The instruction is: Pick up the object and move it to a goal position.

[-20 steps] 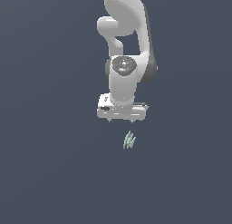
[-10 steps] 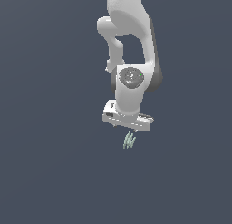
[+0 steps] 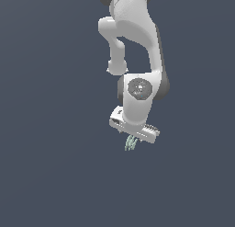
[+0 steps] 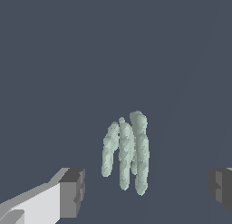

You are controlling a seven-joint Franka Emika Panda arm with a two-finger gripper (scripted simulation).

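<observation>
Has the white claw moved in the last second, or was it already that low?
Yes. In the exterior view the gripper has come down onto the object, which lies where it lay; the jaws stand wide apart around it.

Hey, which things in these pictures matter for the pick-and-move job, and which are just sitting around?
Part of the job:
- pale grey-green spiky cluster, the object to pick up
- gripper, open, one finger either side of the cluster, not touching it

Just there:
- plain dark grey surface under everything
- nothing else lying about; no goal marker shows in either view
</observation>
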